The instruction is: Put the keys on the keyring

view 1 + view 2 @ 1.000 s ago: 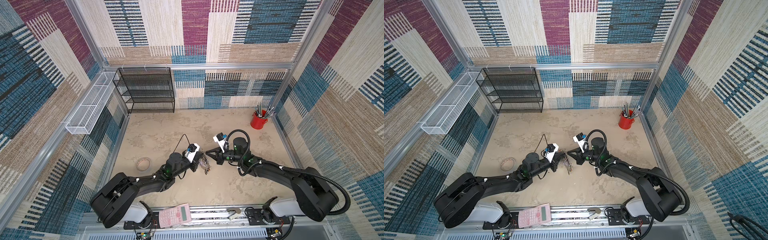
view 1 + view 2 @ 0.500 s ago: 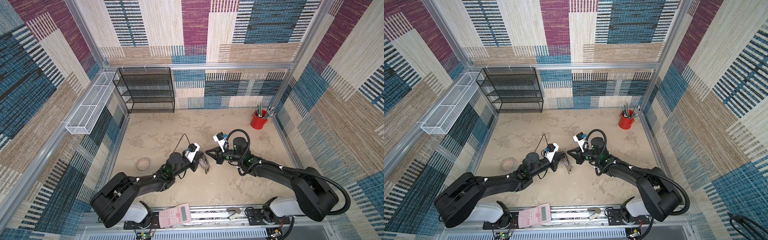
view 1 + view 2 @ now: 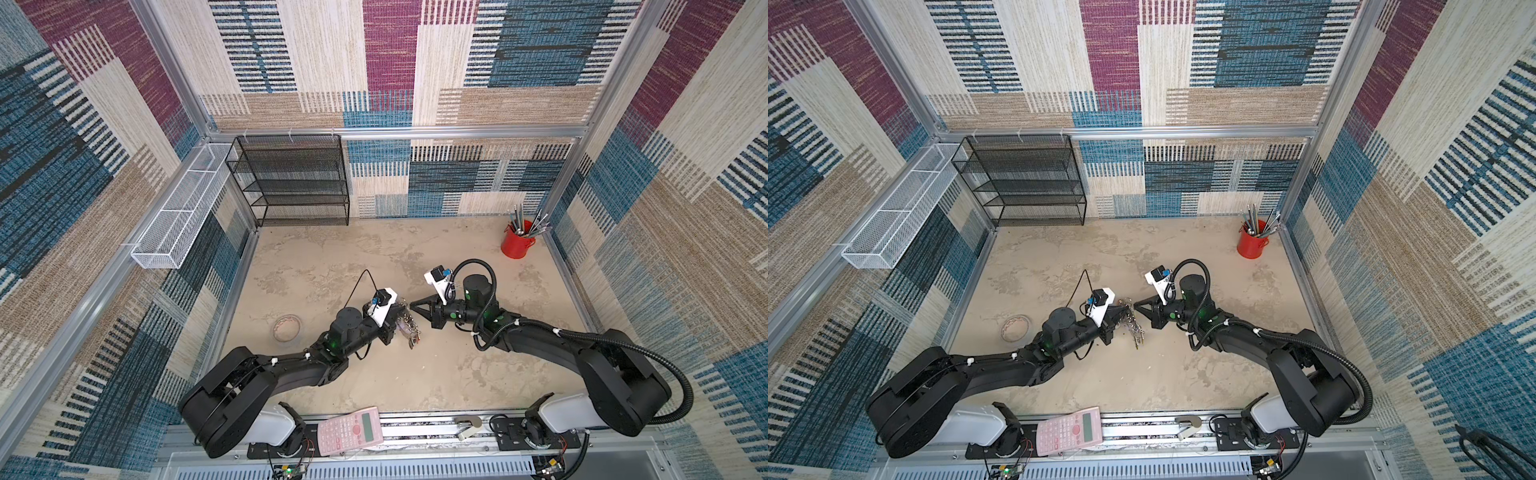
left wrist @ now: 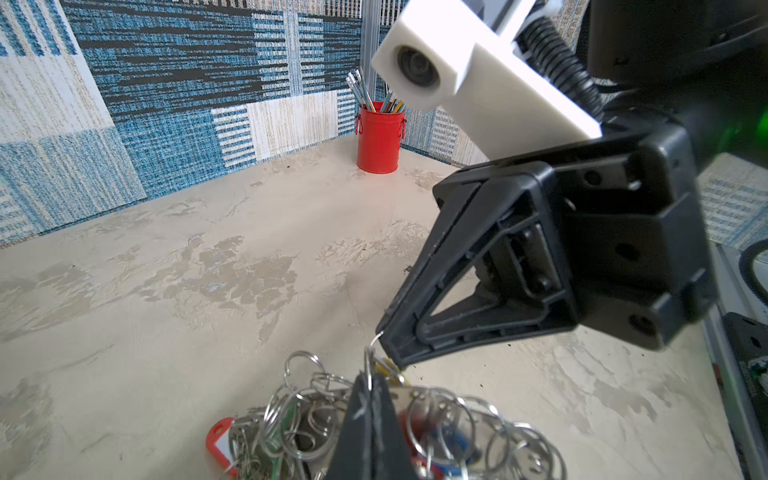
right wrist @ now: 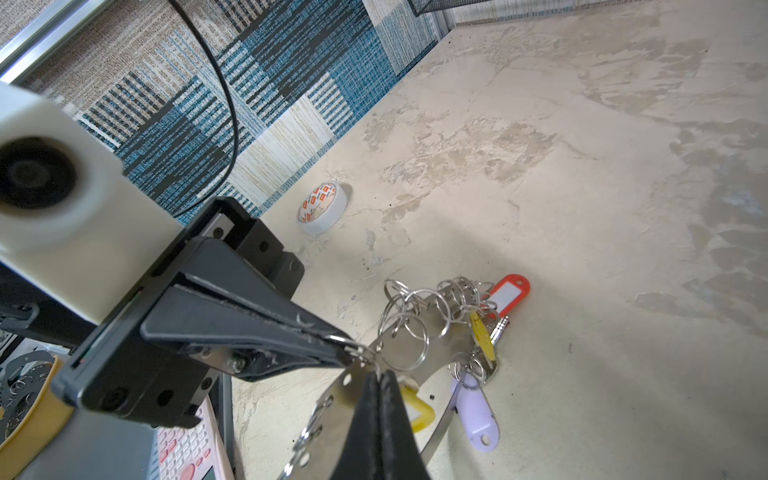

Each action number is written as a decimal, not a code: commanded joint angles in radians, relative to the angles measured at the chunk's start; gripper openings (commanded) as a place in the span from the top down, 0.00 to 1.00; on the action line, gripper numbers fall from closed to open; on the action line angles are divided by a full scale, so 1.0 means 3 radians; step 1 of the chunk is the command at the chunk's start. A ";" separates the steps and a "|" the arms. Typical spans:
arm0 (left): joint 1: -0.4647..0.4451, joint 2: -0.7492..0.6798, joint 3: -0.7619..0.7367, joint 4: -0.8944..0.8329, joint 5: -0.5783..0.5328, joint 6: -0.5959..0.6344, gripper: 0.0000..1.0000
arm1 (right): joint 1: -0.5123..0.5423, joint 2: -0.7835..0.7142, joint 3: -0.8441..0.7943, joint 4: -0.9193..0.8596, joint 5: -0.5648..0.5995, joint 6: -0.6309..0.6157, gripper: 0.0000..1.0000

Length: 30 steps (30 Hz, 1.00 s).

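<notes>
No movement since a sec ago: L gripper (image 5: 353, 351) clamped on keyring (image 5: 446, 351) end, R gripper (image 4: 384, 348) pinching keys (image 4: 390, 367), yellow tag (image 5: 417, 411) dangling, tip-to-tip over table (image 3: 365, 257). I reckon threading's stalled, not done.

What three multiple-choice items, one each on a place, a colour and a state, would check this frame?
1. Where does the red cup stand? A. back right corner B. front left corner C. table centre
2. What colour is the calculator? A. blue B. pink C. green
3. How do the jaws of the left gripper and right gripper stand? A. both open B. both shut C. only left shut
1 A: it sits in the far right corner.
2 B: its case is pink.
3 B: both pairs pinch shut, left on the keyring, right on the keys.
</notes>
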 commanded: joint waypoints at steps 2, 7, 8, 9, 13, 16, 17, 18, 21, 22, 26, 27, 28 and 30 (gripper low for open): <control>-0.0002 0.0016 -0.0060 0.0149 -0.0005 -0.0035 1.00 | -0.0001 0.0027 -0.0002 0.0136 0.0006 0.0067 1.00; -0.0001 0.0058 -0.0114 0.0378 -0.0018 -0.0128 1.00 | -0.0004 0.0039 -0.0014 0.0198 -0.0064 0.0095 1.00; -0.0002 0.0066 -0.0128 0.0437 -0.0018 -0.0152 1.00 | -0.0001 0.0033 -0.0028 0.0214 -0.0076 0.0109 1.00; -0.0002 0.0080 -0.0143 0.0505 -0.0011 -0.0178 1.00 | -0.0002 0.0019 -0.0039 0.0234 -0.0085 0.0122 1.00; 0.0002 0.0131 -0.0178 0.0751 -0.0023 -0.0313 1.00 | -0.0009 -0.0023 -0.0055 0.0252 -0.0144 0.0130 1.00; -0.0002 0.0188 -0.0220 0.1029 -0.0052 -0.0451 1.00 | -0.0011 -0.0067 -0.0086 0.0285 -0.0184 0.0163 1.00; -0.0002 0.0212 -0.0233 0.1122 -0.0074 -0.0496 1.00 | -0.0019 -0.0087 -0.0100 0.0295 -0.0192 0.0175 1.00; 0.0002 0.0230 -0.0246 0.1218 -0.0098 -0.0547 1.00 | -0.0022 -0.0118 -0.0115 0.0320 -0.0207 0.0197 1.00; -0.0001 0.0248 -0.0237 0.1364 -0.0083 -0.0651 1.00 | -0.0042 -0.0204 -0.0168 0.0370 -0.0259 0.0237 1.00; -0.0002 0.0247 -0.0224 0.1386 -0.0070 -0.0678 1.00 | -0.0042 -0.0233 -0.0172 0.0362 -0.0270 0.0238 1.00; -0.0002 0.0217 -0.0182 0.1481 -0.0049 -0.0777 1.00 | -0.0055 -0.0400 -0.0200 0.0352 -0.0298 0.0276 1.00; -0.0002 0.0196 -0.0163 0.1465 -0.0040 -0.0787 1.00 | -0.0062 -0.0445 -0.0191 0.0321 -0.0293 0.0265 1.00; -0.0002 0.0181 -0.0143 0.1443 -0.0021 -0.0792 1.00 | -0.0072 -0.0478 -0.0175 0.0285 -0.0287 0.0253 1.00; -0.0007 0.0144 -0.0108 0.1415 0.0040 -0.0811 1.00 | -0.0095 -0.0531 -0.0135 0.0217 -0.0304 0.0253 1.00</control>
